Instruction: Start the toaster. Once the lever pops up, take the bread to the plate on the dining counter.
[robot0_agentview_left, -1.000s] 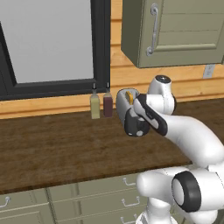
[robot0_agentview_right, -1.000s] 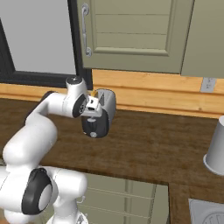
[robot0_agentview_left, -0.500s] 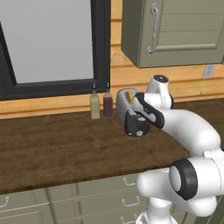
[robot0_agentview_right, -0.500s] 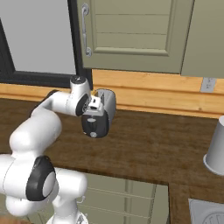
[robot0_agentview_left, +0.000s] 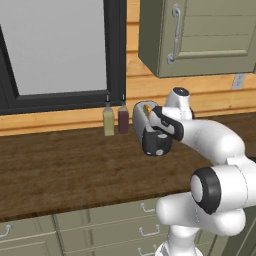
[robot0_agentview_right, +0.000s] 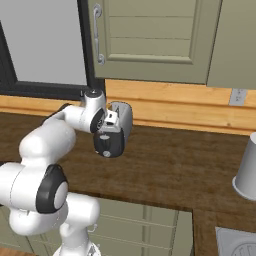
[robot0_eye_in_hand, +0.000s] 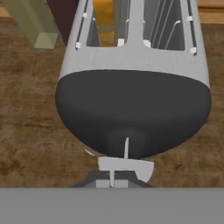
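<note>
The silver-white toaster (robot0_agentview_left: 141, 121) (robot0_agentview_right: 121, 119) stands on the dark wood worktop, its black end panel (robot0_eye_in_hand: 131, 109) facing me. The bread (robot0_agentview_left: 146, 108) (robot0_eye_in_hand: 105, 15), a tan-yellow slice, sits down in one slot. My gripper (robot0_agentview_left: 159, 131) (robot0_agentview_right: 107, 121) (robot0_eye_in_hand: 112, 181) hangs just above the end panel, shut, its tips pressed together right beside the lever (robot0_eye_in_hand: 125, 164), a light tab sticking out of the panel's slot. Whether the tips touch the tab I cannot tell. The plate and the dining counter are out of view.
Two slim bottles (robot0_agentview_left: 108, 121) (robot0_agentview_left: 123, 119) stand just left of the toaster against the wooden wall. A green-grey wall cabinet (robot0_agentview_left: 200, 35) hangs overhead. A grey cup (robot0_agentview_right: 246, 172) and a sink corner (robot0_agentview_right: 237, 244) lie to the right.
The jaws have stayed shut over the toaster's end panel. The hand has stayed nearly in place.
</note>
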